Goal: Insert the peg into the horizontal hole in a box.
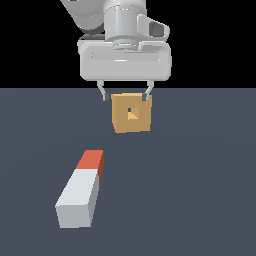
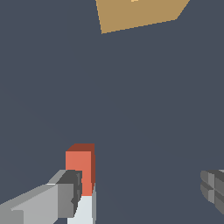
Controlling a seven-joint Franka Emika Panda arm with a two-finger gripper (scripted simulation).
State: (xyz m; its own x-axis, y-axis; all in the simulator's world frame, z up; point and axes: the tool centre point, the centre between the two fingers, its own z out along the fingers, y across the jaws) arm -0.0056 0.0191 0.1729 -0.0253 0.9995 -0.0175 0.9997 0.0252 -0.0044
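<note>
The peg (image 1: pixel 78 192) lies flat on the dark floor, pale grey-white with its orange-red end (image 1: pixel 92 160) turned toward the box (image 1: pixel 131 113). The tan box stands farther back, and the small square hole (image 1: pixel 132 113) shows in the centre of its face. My gripper (image 1: pixel 125 95) hangs open well above the floor, its fingertips showing in front of the box's top edge. In the wrist view the peg (image 2: pixel 81 164) runs just inside one finger (image 2: pixel 65 194), with nothing held between the fingers. The box (image 2: pixel 138 13) is cut off at that picture's edge.
A plain dark grey floor (image 1: pixel 200 190) spreads around the peg and box. Nothing else stands on it in either view.
</note>
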